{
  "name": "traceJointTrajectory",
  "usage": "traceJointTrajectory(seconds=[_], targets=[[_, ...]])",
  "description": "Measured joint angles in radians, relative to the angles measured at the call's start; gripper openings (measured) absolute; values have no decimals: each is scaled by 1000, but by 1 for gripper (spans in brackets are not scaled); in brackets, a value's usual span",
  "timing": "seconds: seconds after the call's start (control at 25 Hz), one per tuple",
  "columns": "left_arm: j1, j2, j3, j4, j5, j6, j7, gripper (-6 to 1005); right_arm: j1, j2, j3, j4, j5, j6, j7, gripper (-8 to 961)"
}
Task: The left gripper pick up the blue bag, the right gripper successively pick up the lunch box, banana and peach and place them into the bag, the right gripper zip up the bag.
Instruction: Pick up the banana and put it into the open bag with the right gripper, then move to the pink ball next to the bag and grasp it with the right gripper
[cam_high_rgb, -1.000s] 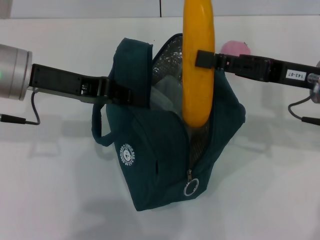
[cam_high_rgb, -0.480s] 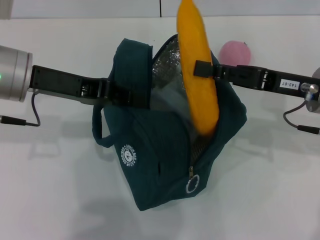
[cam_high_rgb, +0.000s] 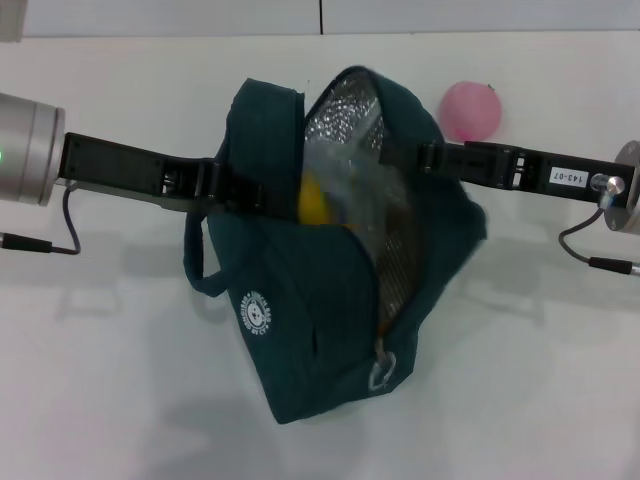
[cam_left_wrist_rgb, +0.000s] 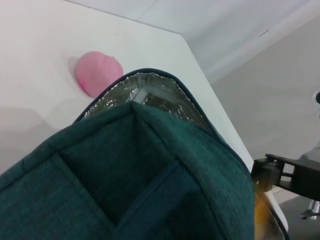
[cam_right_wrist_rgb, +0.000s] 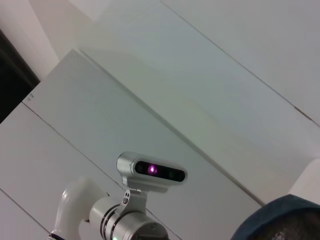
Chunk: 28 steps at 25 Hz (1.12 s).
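My left gripper (cam_high_rgb: 222, 186) is shut on the left side of the blue bag (cam_high_rgb: 320, 300) and holds it up with its mouth open, the silver lining showing. The bag also fills the left wrist view (cam_left_wrist_rgb: 150, 180). The banana (cam_high_rgb: 314, 203) is down inside the bag; only a yellow patch shows, and a yellow blur in the left wrist view (cam_left_wrist_rgb: 260, 212). A translucent lunch box (cam_high_rgb: 345, 165) lies in the bag beside it. My right gripper (cam_high_rgb: 428, 158) is at the bag's right rim. The pink peach (cam_high_rgb: 470, 110) lies on the table behind the right arm, also in the left wrist view (cam_left_wrist_rgb: 97, 72).
The white table (cam_high_rgb: 110, 360) spreads around the bag. The bag's zip pull ring (cam_high_rgb: 381, 373) hangs at the front. The right wrist view shows only the wall, my left arm and a bit of the bag's rim (cam_right_wrist_rgb: 287, 220).
The banana, upright above the bag a second ago, has tilted and gone down into it. My right gripper has moved down to the rim. The left gripper has not moved.
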Motion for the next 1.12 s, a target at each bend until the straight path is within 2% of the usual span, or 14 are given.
traceJointTrajectory(seconds=[0.24,0.48,0.72,0.92,1.0,1.12], targets=[[2,0,0,0,0,0,0,53,-3,0,10,0,4,-2,0,652],[6,0,0,0,-1,1,0,53,-31,-12,12,-36,96,-52,-47,684],[7,0,0,0,-1,2,0,53,-95,-22,54,-165,121,-82,-158,734],[8,0,0,0,-2,3,2,53,-147,-36,124,-189,116,56,-269,813],[8,0,0,0,-2,2,2,53,-164,-37,139,-189,114,155,-343,848],[7,0,0,0,-6,2,3,53,-165,-37,128,-190,93,335,-439,849]])
